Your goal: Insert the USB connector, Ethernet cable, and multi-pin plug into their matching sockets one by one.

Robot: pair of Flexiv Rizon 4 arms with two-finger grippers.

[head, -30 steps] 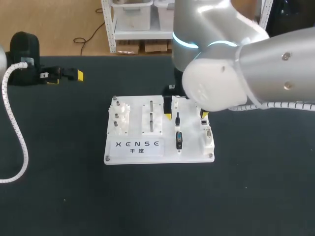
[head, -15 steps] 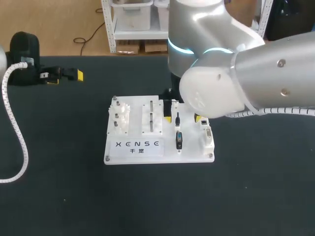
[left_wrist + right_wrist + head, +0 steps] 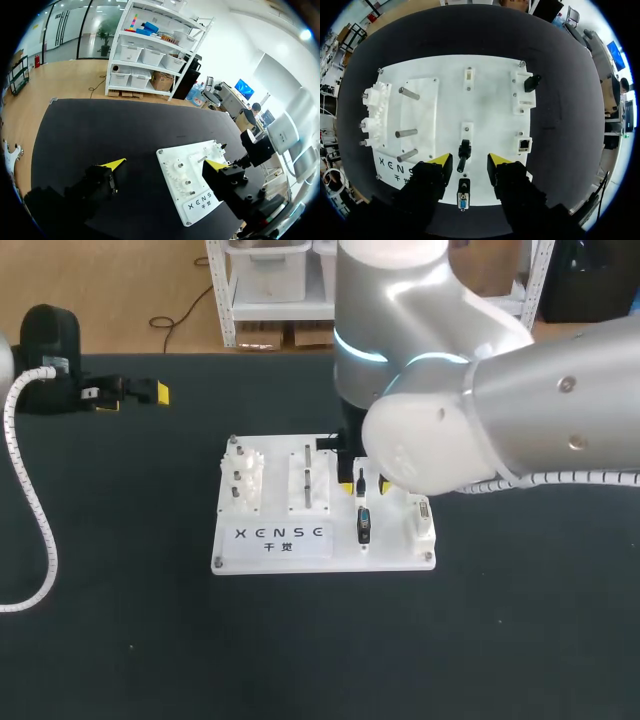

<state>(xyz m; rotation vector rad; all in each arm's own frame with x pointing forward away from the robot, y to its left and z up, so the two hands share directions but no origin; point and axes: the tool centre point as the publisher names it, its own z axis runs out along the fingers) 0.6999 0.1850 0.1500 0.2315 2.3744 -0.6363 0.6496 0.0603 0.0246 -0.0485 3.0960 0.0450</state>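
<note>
Early days, by my read. The white board point(image 3: 490, 100) sits mid-table. The right gripper point(image 3: 469, 159) hangs over it, fingers spread either side of a slim black plug point(image 3: 464, 151) on its white mount, touching nothing. The left gripper point(image 3: 165, 163) is well off the board, wide open and empty. Just past the black plug, by the board's edge, sits the blue-faced multi-pin plug point(image 3: 463, 198). The Ethernet socket point(image 3: 524, 145) looks unfilled. Seated or not? Can't tell.
</note>
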